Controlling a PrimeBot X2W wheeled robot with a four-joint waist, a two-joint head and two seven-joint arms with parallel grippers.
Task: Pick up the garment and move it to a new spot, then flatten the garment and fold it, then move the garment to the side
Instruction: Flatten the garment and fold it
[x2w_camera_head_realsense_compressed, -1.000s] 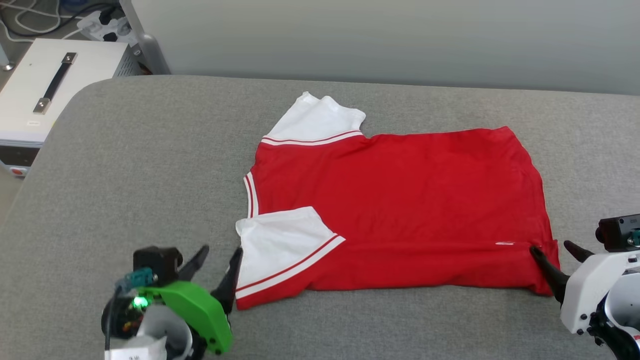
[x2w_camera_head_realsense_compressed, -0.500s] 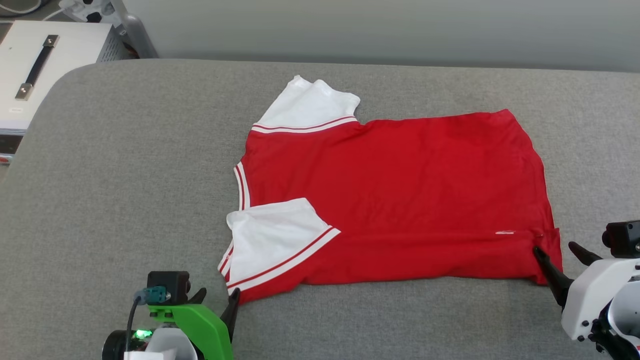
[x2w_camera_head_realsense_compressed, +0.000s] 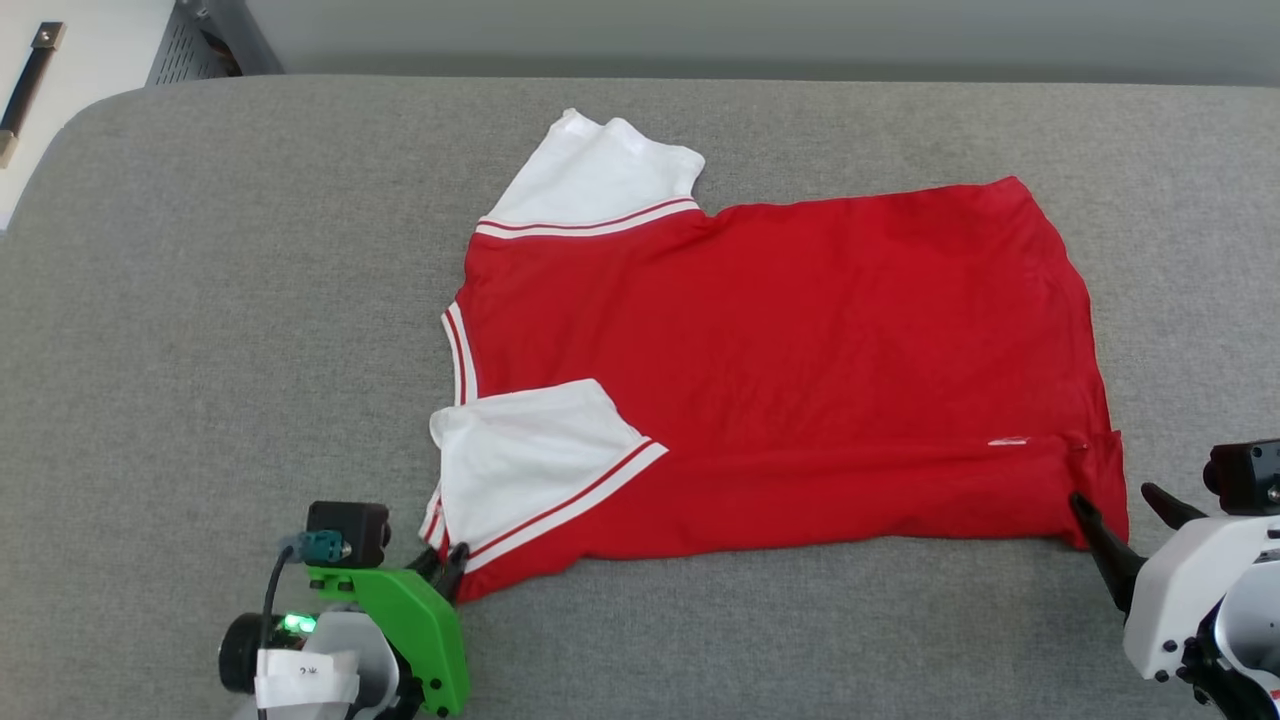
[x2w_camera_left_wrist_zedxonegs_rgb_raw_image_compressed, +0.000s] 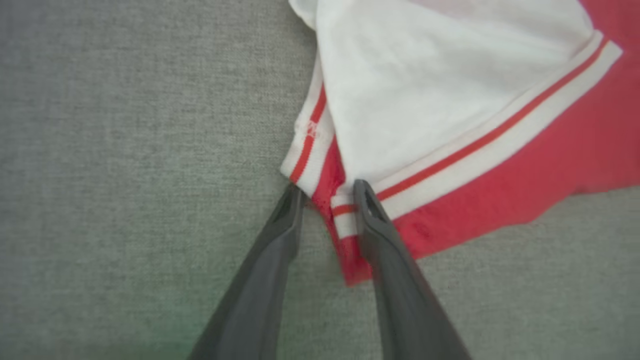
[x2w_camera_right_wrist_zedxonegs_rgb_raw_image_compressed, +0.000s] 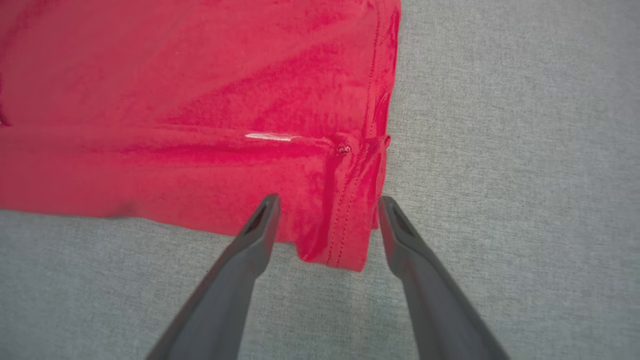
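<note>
Garment flat on grey cushion, red side up.

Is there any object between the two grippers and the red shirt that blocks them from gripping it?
Nothing visible does. The left gripper straddles the near sleeve corner of the garment, and the right gripper straddles its hem corner.

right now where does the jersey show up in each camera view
Head view: the garment lies spread across the middle of the grey surface.
Left wrist view: its white sleeve sits at the upper right, with its corner between the left gripper fingers.
Right wrist view: its red hem corner runs from upper left to centre, between the right gripper fingers.
Shared landmark: the grey surface.
</note>
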